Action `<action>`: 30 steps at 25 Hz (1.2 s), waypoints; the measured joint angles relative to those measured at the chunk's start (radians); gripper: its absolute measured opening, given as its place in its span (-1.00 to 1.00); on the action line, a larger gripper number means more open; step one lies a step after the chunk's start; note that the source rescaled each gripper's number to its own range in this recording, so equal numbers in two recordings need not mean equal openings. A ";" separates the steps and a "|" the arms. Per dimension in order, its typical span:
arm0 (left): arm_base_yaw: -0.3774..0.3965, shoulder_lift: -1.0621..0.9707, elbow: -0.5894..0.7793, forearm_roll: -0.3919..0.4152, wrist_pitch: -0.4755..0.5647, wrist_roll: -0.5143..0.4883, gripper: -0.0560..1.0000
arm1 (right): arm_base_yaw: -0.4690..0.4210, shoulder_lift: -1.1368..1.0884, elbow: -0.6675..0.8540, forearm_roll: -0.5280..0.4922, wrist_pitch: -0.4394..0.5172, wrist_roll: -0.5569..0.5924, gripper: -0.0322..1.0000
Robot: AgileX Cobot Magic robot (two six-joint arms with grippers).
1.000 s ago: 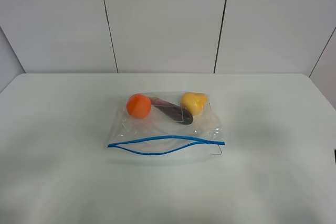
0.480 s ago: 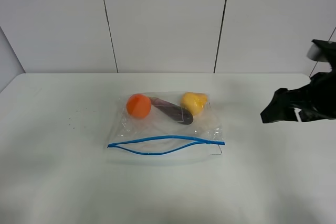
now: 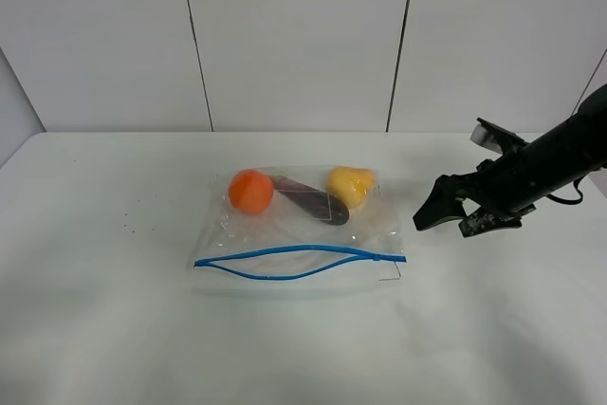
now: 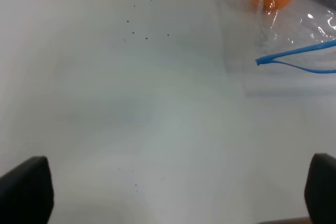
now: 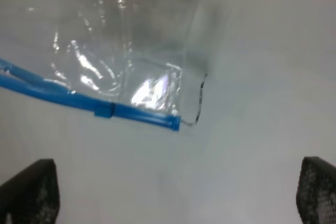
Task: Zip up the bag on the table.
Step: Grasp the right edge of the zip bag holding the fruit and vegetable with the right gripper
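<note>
Ext. high cam: the bag (image 3: 313, 234) lay flat mid-way across the table (image 3: 104, 329). Its blue zipper strip (image 3: 391, 258) ran along the near edge, w/ the 2 tracks bowed apart thru the middle, so it wasn't zipped yet. Inside, toward the far side, sat 3 toys: orange toy (image 3: 250, 191), purple toy (image 3: 313, 202), yellow toy (image 3: 350, 185). R gripper (image 3: 444, 218) hovered near the bag's right side, not touching it. The other arm wasn't in this view.

L wrist cam: L gripper (image 4: 168, 192) had its fingers spread wide w/ nothing between them, over bare table. The strip's left end and the orange toy lay ahead, well apart from it.

R wrist cam: fingertips (image 5: 29, 190) were spread wide too, empty. The strip's right end and its small slider (image 5: 103, 110) lay ahead.

Risks, imo: the slider is tiny, so an off-target pinch could grab film & crumple it. If L doesn't pin the opposite end, the light bag would prob. skid on the smooth top as R pulls. The gaping tracks could also jam the slider.
</note>
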 joint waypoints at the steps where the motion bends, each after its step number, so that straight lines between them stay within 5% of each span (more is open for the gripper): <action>1: 0.000 0.000 0.000 0.000 0.000 0.000 1.00 | -0.024 0.037 -0.006 0.045 0.023 -0.042 1.00; 7: 0.000 0.000 0.000 0.000 0.000 0.000 1.00 | -0.131 0.229 -0.012 0.319 0.296 -0.397 1.00; 14: 0.000 0.000 0.000 0.000 0.000 0.000 1.00 | -0.136 0.363 -0.017 0.416 0.330 -0.543 1.00; 30: 0.000 0.000 0.000 0.000 0.000 0.000 1.00 | -0.114 0.371 -0.025 0.471 0.286 -0.503 1.00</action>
